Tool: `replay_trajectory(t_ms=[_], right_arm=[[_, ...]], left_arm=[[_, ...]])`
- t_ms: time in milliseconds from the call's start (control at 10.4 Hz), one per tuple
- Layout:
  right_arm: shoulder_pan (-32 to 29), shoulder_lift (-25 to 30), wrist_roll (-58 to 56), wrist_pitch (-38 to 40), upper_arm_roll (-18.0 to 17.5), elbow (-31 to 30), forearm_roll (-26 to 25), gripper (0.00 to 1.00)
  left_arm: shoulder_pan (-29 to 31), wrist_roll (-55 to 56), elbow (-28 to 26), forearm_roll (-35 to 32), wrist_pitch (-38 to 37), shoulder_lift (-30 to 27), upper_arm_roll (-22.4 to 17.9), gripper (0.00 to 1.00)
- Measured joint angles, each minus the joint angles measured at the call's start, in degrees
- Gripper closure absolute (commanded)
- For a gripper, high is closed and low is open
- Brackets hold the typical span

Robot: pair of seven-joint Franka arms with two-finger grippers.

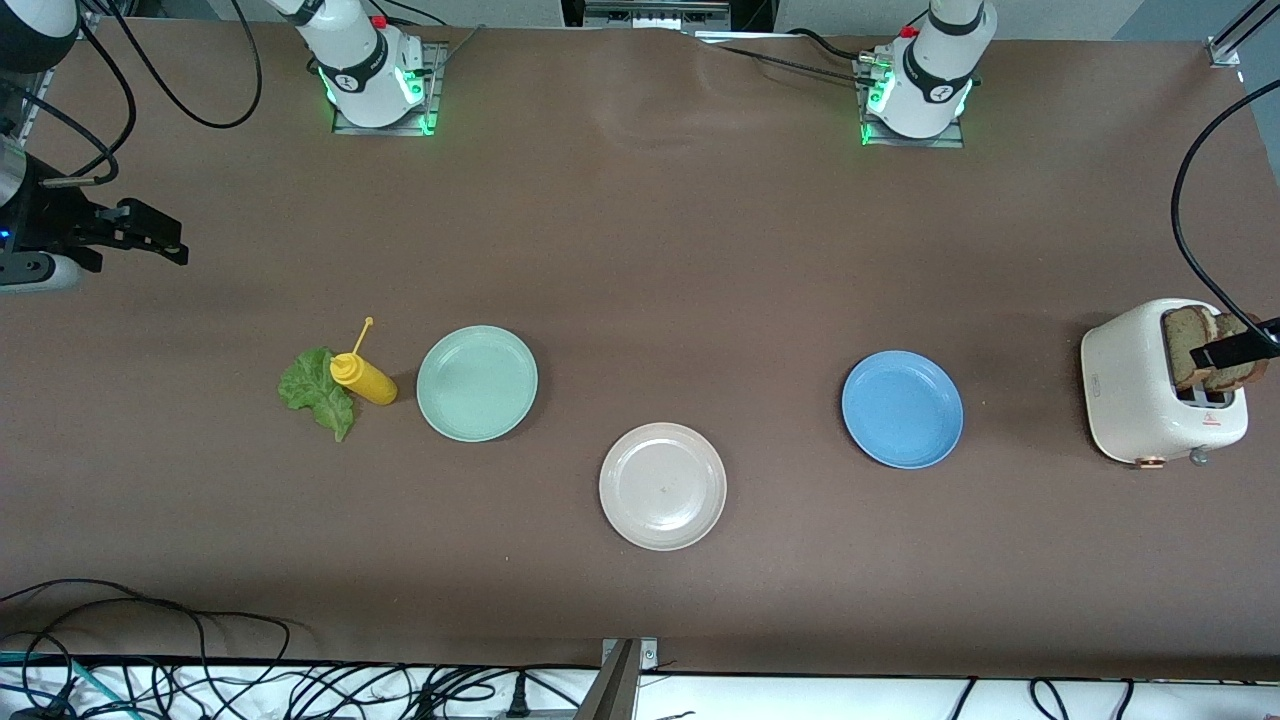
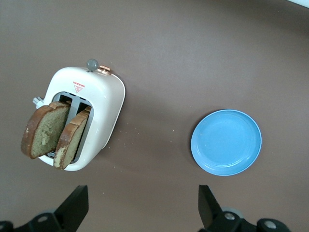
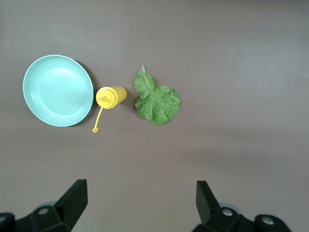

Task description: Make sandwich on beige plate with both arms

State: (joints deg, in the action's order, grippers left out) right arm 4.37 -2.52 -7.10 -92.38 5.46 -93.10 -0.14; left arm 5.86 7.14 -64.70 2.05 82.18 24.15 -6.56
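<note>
The beige plate [image 1: 662, 486] lies bare, nearest the front camera. Two brown bread slices [image 1: 1195, 345] stand in a white toaster [image 1: 1150, 395] at the left arm's end; they also show in the left wrist view [image 2: 46, 130]. A green lettuce leaf [image 1: 318, 392] lies on the table toward the right arm's end and also shows in the right wrist view [image 3: 157, 102]. My left gripper [image 1: 1240, 345] is up over the toaster area, open and empty [image 2: 143, 205]. My right gripper [image 1: 170, 240] is up over the right arm's end of the table, open and empty [image 3: 142, 203].
A yellow squeeze bottle [image 1: 365, 378] lies beside the lettuce, with a mint green plate [image 1: 477, 383] next to it. A blue plate [image 1: 902, 408] lies between the beige plate and the toaster. Cables run along the table's front edge.
</note>
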Motion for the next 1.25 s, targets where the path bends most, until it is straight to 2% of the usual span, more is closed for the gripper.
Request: replay_trajectory(t_ms=[672,1247], right_arm=[[-0.27,-0.27,-0.03,0.01,0.05,0.13,0.0,0.0],[-0.28,-1.4,-0.03,0.03,0.06,1.14,0.0,0.0]], left_arm=[[-0.16,-0.16,-0.19,0.0,1.92,0.4,0.2,0.0],[-0.43,-5.17,-0.19,0.0,1.98,0.41,0.49,0.0]])
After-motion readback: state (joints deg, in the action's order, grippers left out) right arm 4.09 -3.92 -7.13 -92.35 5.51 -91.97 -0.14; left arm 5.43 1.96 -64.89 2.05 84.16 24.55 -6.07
